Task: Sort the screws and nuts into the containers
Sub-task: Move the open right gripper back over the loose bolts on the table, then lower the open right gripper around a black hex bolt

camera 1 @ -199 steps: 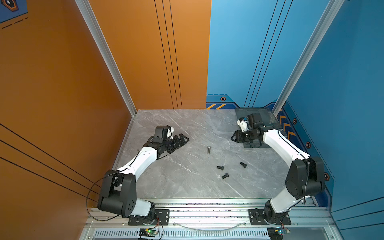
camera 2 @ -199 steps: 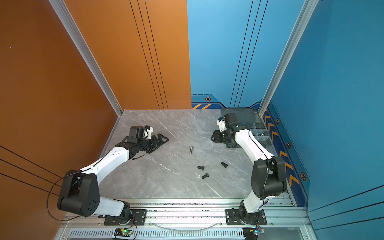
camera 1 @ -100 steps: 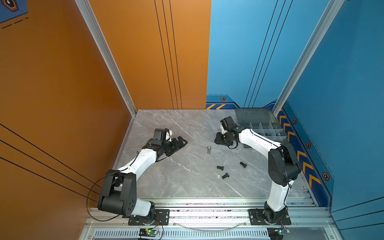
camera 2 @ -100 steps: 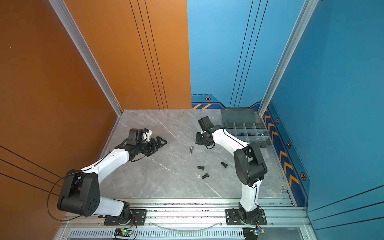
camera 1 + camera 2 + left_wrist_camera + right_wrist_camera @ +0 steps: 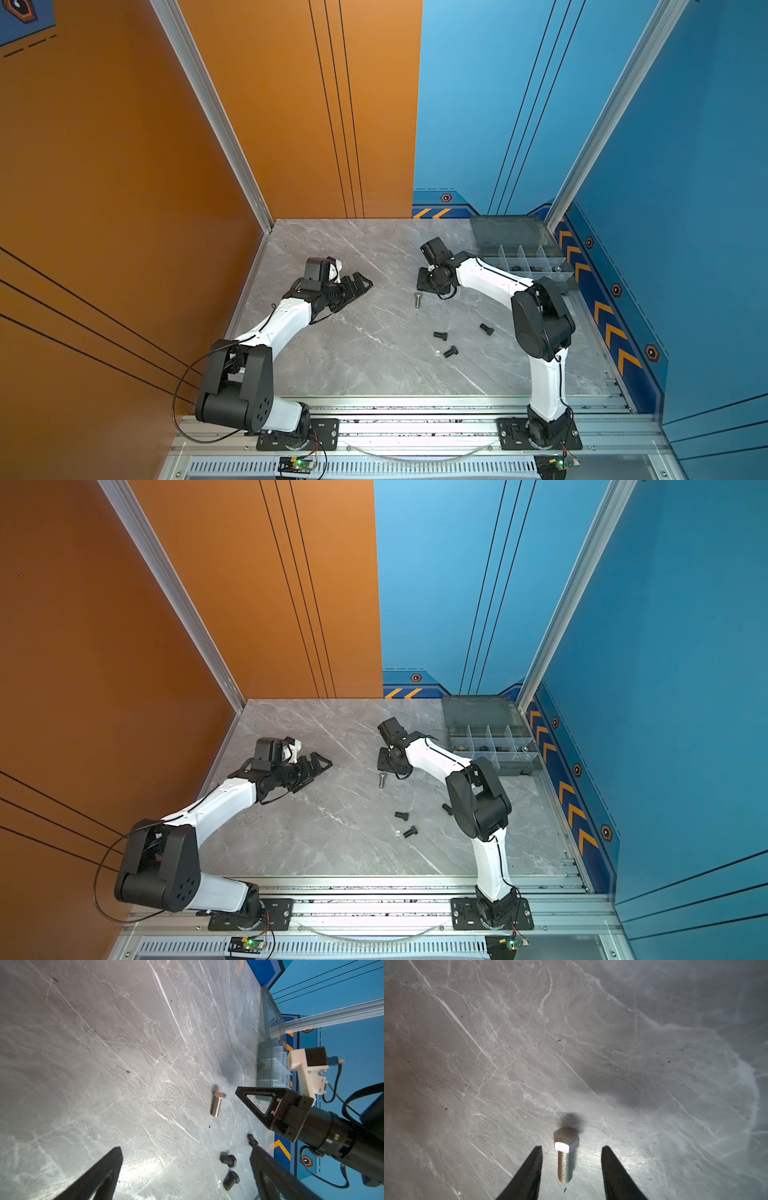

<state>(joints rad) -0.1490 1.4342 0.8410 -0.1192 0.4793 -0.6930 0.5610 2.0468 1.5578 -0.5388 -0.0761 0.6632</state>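
A silver screw point(image 5: 565, 1157) lies flat on the marble table point(image 5: 353, 365), also seen in both top views point(image 5: 417, 299) point(image 5: 382, 780). My right gripper point(image 5: 572, 1147) hangs open just over it, its two fingers on either side of the thread without touching. Three black screws point(image 5: 440, 335) point(image 5: 450, 351) point(image 5: 486, 329) lie nearer the front. My left gripper point(image 5: 186, 1148) is open and empty at the left point(image 5: 365, 282). The containers point(image 5: 523, 254) stand at the back right. Small dark and brass-coloured pieces point(image 5: 459, 746) lie inside, too small to say whether they are nuts.
The organiser's hinged lid point(image 5: 509, 232) lies open behind the compartments, close to the blue wall. An orange wall bounds the table on the left. A tiny pale speck point(image 5: 437, 352) sits beside the black screws.
My right arm has swung left from over the organiser box down to the silver screw. The left arm has hardly moved. No screw has shifted.
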